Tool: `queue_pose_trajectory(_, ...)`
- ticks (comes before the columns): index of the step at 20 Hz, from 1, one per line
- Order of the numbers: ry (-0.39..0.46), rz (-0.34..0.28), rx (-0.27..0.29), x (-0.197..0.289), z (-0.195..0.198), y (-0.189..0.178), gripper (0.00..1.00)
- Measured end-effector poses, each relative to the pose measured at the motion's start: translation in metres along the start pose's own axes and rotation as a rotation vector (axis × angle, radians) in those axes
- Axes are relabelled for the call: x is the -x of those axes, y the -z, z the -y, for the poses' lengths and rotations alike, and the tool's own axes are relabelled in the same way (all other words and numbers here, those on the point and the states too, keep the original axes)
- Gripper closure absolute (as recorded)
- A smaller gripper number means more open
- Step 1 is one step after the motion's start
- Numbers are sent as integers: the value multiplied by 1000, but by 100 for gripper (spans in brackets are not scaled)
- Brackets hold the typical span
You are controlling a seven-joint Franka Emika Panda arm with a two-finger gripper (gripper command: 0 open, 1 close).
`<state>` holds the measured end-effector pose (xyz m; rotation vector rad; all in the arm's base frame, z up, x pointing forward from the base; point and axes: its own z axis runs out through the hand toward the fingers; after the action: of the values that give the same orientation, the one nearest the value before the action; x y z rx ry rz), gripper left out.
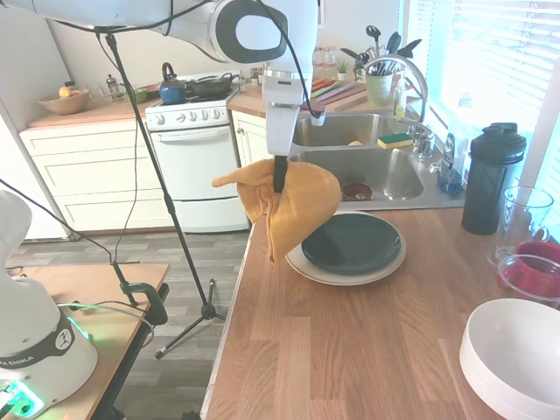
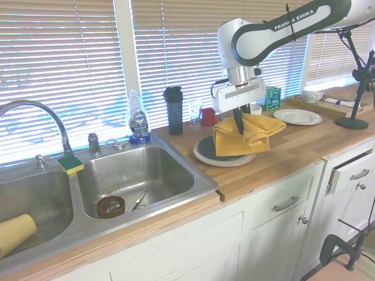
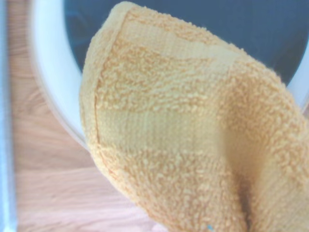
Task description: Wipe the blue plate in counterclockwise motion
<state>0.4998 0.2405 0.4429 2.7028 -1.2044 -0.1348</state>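
Wood runs all along the table (image 1: 350, 350), and a stack of white bowls (image 1: 516, 359) sits closest to me in the first outside view. A bit further back, the blue plate (image 1: 354, 242) rests on top of a bigger cream plate (image 1: 302, 261), close to the table's edge and just in front of the sink (image 1: 367, 171). The hand (image 1: 279, 184) pinches a yellow towel (image 1: 293, 206) tight. The towel hangs in a floppy bunch over the near side of the blue plate, and I cannot tell if it touches yet. I think the wiping is only about to start. Next the hand should go down until the towel presses on the blue plate, then go round and round counterclockwise, gently, so the plates don't slide. Far behind stands the stove (image 1: 188, 114).
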Motion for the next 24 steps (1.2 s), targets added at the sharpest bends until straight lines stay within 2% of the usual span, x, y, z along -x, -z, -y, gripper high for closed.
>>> queue_pose_trajectory(5, -26, 33, 28, -24, 22, -29, 100)
queue_pose_trajectory(17, -150, 115, 89, -96, 78, -54, 100)
queue_pose_trajectory(24, -191, 126, 106, -109, 106, -49, 100)
